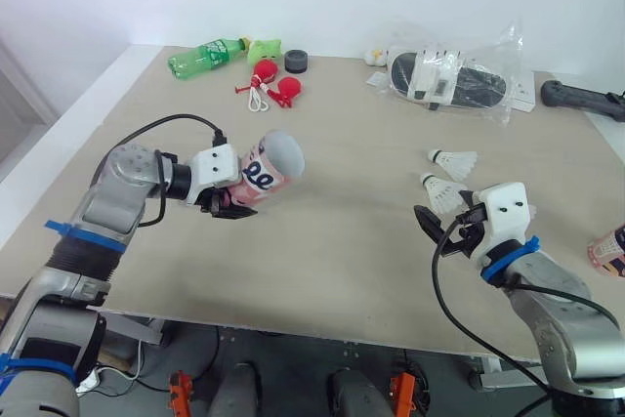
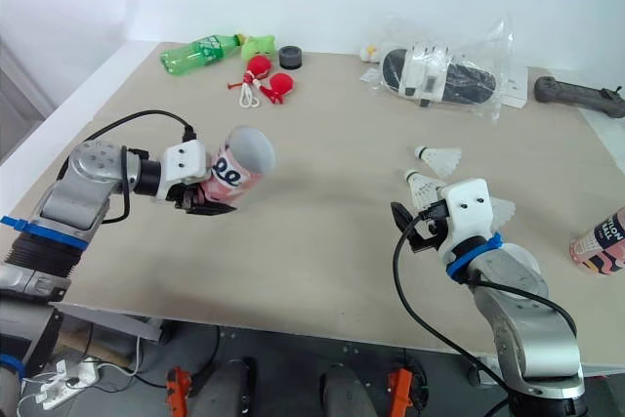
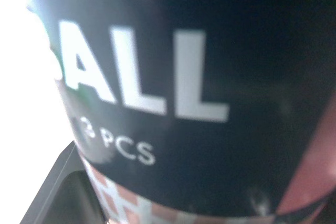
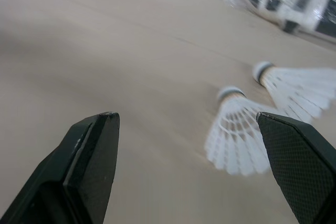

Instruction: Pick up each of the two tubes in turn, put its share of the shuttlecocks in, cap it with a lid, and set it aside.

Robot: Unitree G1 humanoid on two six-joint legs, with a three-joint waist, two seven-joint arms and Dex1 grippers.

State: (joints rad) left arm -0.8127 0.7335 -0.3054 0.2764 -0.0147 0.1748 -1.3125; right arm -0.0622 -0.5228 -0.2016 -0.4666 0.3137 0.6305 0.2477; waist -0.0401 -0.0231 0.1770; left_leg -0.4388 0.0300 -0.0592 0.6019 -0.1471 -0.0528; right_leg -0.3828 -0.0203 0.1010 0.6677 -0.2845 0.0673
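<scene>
The left claw (image 1: 229,204) is clamped around a pink patterned cardboard tube (image 1: 269,171), held tilted above the beige tabletop (image 1: 342,251) with its grey end toward the right. The right claw (image 4: 185,118) gapes wide, just beside 2 white feather shuttlecocks (image 1: 441,192) lying on the tabletop.

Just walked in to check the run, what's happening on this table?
The left gripper is shut on a pink tube, held tilted above the table. The right gripper hangs open beside two shuttlecocks lying there, neither picked up yet. A second tube sits at the table's right edge.
</scene>
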